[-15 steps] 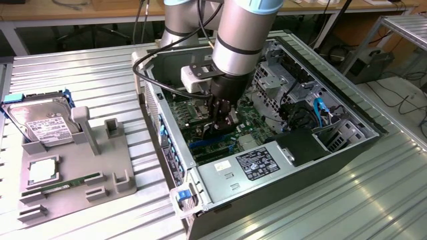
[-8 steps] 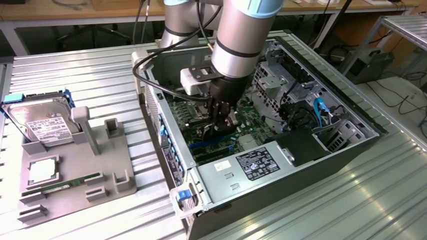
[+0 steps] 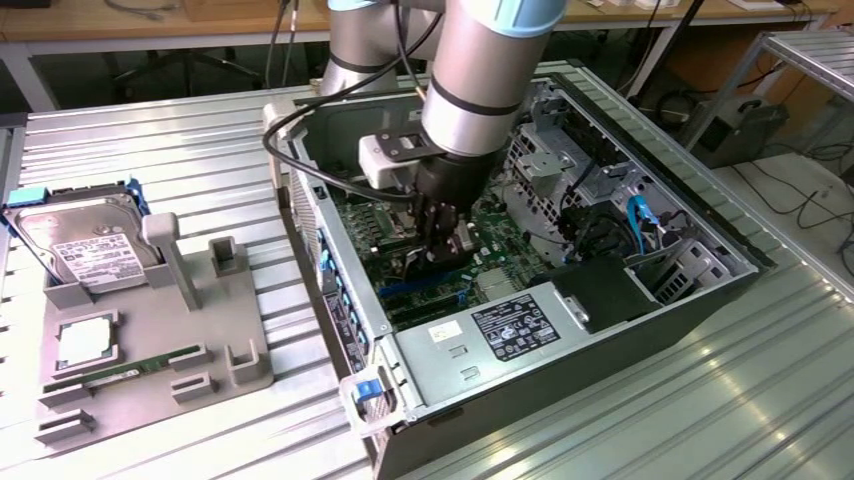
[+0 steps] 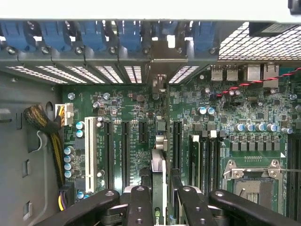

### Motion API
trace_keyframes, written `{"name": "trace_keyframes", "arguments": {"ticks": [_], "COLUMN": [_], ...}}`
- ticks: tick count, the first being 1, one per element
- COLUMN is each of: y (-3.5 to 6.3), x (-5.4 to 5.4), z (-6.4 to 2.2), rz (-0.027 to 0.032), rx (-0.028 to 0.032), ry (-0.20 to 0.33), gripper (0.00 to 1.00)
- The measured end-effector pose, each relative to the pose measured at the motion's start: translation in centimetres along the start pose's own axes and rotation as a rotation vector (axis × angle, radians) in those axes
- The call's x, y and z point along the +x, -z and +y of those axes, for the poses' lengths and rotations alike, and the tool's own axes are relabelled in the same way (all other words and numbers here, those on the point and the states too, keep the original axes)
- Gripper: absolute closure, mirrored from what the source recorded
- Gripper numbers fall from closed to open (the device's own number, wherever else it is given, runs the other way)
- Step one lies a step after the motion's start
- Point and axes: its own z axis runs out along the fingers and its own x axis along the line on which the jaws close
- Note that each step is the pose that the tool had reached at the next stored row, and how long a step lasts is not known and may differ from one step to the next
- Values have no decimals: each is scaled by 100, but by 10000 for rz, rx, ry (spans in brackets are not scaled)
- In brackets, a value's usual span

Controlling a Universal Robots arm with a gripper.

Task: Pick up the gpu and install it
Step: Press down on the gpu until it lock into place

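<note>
Ribbed metal counter [image 3: 160,130]; open computer case [image 3: 694,300] lying on it, grey parts tray [image 3: 147,350] with hard drive [image 3: 80,240] alongside. Gripper [image 4: 160,197] inside case, closed on gpu [image 4: 159,141], card edge-on above green motherboard [image 4: 122,141]. Wooden bench [image 3: 200,25] behind.

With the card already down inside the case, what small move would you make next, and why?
Probably a short, straight press down. In the wrist view the gripper is shut on the gpu, held edge-on, its bracket end meeting the rear slot opening and its lower edge along the motherboard slots. Whether it is fully seated cannot be told, so press gently.
</note>
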Motion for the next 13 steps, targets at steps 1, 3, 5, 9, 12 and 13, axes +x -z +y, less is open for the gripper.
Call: {"name": "trace_keyframes", "arguments": {"ticks": [1, 3, 5, 9, 12, 13], "y": [16, 24, 21, -39, -61, -70], "x": [1, 1, 1, 13, 17, 18], "z": [1, 1, 1, -3, -3, -4], "rz": [9, 9, 10, 11, 13, 17], "rx": [-13, -23, -25, -51, -111, -135], "ry": [-25, -35, -36, -35, -37, -37], "gripper": [74, 74, 74, 74, 74, 74]}}
